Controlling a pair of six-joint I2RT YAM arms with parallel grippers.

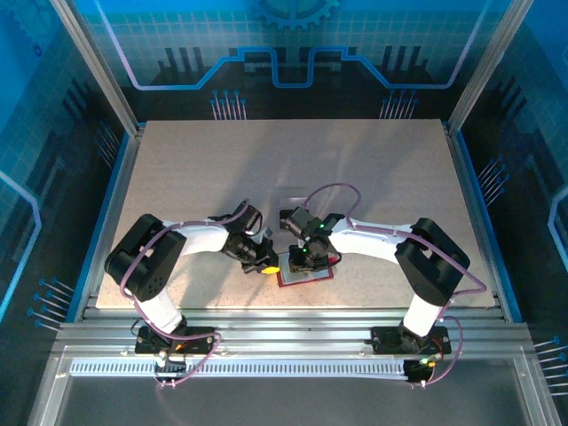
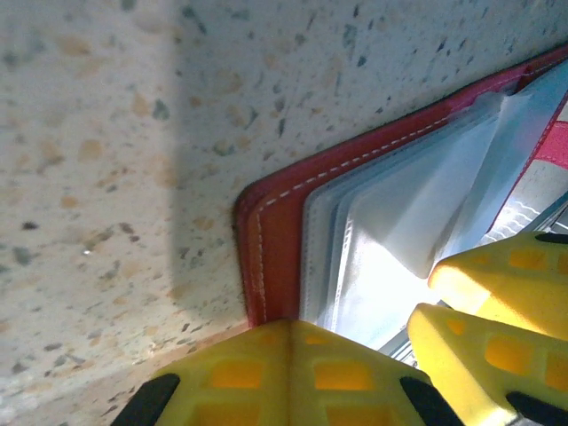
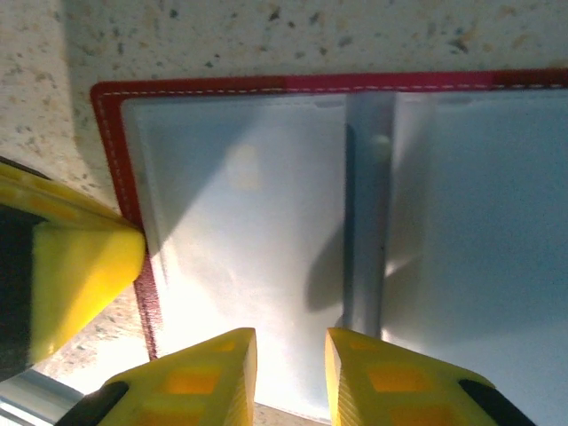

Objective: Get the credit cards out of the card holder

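Observation:
The red card holder (image 1: 321,274) lies open and flat on the table near the front edge, pale grey pockets (image 3: 240,231) facing up. My left gripper (image 2: 297,324) is shut, its tips pressed on the holder's red left rim (image 2: 271,231). My right gripper (image 3: 291,342) hovers low over the left-hand pocket, jaws a little apart with nothing between them. One left finger (image 3: 80,266) shows in the right wrist view touching the holder's rim. The credit cards are hidden; I cannot tell them from the pockets.
The speckled beige table (image 1: 195,169) stretches behind and to both sides. A faint clear box (image 1: 291,197) sits just behind the right wrist. Aluminium rails (image 1: 293,324) run along the front edge, and blue panels wall the sides and back.

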